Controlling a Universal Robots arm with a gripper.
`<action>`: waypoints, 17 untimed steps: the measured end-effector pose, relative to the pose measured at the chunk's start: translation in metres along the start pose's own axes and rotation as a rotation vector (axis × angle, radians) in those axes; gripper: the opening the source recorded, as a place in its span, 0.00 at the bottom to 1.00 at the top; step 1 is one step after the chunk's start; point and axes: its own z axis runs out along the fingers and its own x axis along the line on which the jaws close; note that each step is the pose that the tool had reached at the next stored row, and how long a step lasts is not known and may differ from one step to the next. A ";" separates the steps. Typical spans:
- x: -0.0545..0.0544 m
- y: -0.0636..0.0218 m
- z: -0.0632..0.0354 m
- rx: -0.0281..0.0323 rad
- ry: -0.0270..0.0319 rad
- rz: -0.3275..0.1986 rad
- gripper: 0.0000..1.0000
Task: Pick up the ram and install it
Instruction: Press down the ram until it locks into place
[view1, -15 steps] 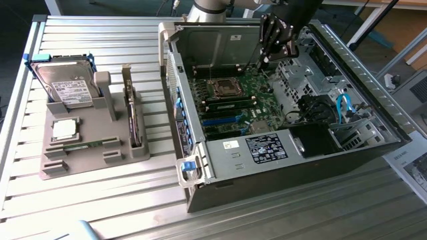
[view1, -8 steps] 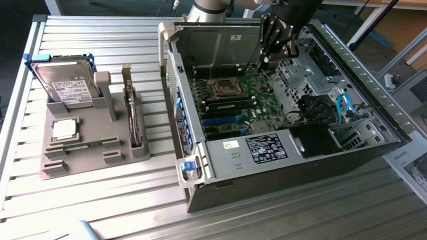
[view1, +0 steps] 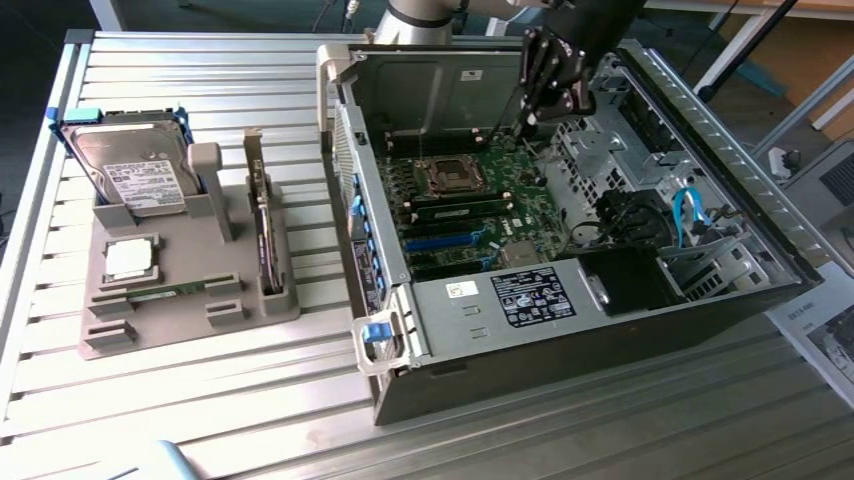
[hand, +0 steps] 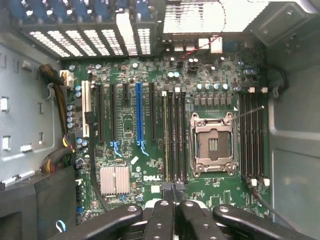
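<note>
The counter (view1: 200, 420) was formed of ribbed, brushed metal that shone under the light. The case (view1: 747, 180) was built of dull grey sheet metal, with perforated panels. The motherboard (hand: 150, 150) was finished in glossy green, with a finned bare-metal heatsink (hand: 115, 179). The socket (hand: 213, 144) was framed in bright metal. The holder (view1: 174, 310) was made of matt grey plastic. The tool (hand: 172, 210) was seen in smooth, slightly glossy black.
</note>
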 end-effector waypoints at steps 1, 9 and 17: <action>0.000 0.0000 0.0000 0.0004 -0.0006 0.017 0.10; 0.000 0.0000 0.0001 0.0044 -0.0064 0.193 0.10; 0.000 0.0000 0.0000 0.0117 -0.0150 0.452 0.10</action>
